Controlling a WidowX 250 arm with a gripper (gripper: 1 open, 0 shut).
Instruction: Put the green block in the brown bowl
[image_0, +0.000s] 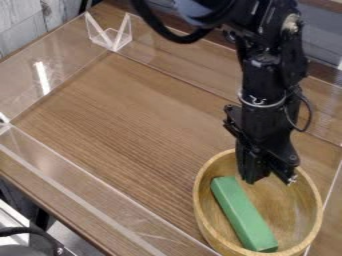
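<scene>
The green block (242, 212) lies flat inside the brown bowl (209, 198), running from the bowl's left side toward its front rim. My black gripper (269, 179) points straight down over the bowl's back half, just right of the block's far end. Its fingers are shut with nothing between them, and they do not touch the block.
The bowl sits near the front right corner of a wood-grain tabletop (134, 120) fenced by low clear acrylic walls. A clear triangular stand (110, 32) is at the back left. Black cables (174, 30) hang from the arm above.
</scene>
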